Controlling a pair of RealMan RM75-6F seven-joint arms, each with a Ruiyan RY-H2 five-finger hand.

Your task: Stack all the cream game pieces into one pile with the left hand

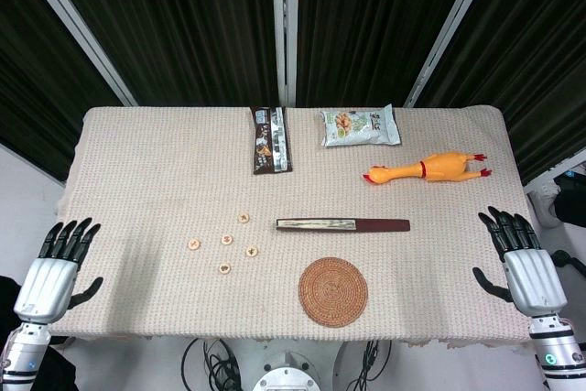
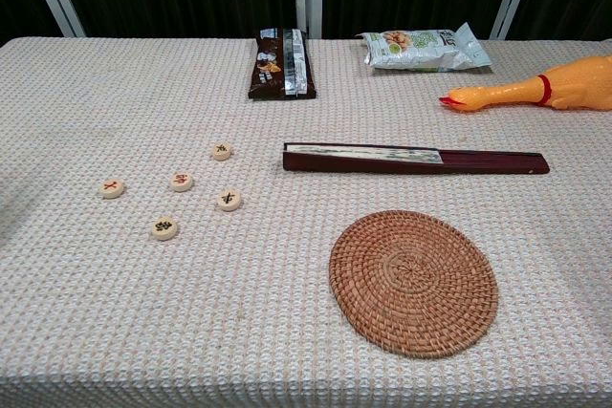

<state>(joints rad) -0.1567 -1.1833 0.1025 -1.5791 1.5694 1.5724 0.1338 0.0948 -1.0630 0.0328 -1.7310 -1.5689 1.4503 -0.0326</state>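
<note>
Head view shows the left hand (image 1: 55, 267) hovering by the left edge of the counter (image 1: 137, 153), fingers spread and straight, holding nothing. The right hand (image 1: 522, 258) hovers by the right edge in the same way, fingers apart and empty. Neither hand appears in the chest view.

Five cream game pieces (image 2: 182, 182) lie flat and separate on the woven cloth, left of centre, none touching another and none stacked. Some carry red marks, others dark ones. They are well apart from the left hand.

Just right of the pieces lies a closed folding fan (image 2: 411, 159), lengthwise across the counter. A round woven coaster (image 2: 413, 282) sits nearer the front edge, below the fan. At the far side are a dark snack bar wrapper (image 2: 282, 63), a pale snack bag (image 2: 426, 48) and a yellow rubber chicken (image 2: 535, 89).
</note>
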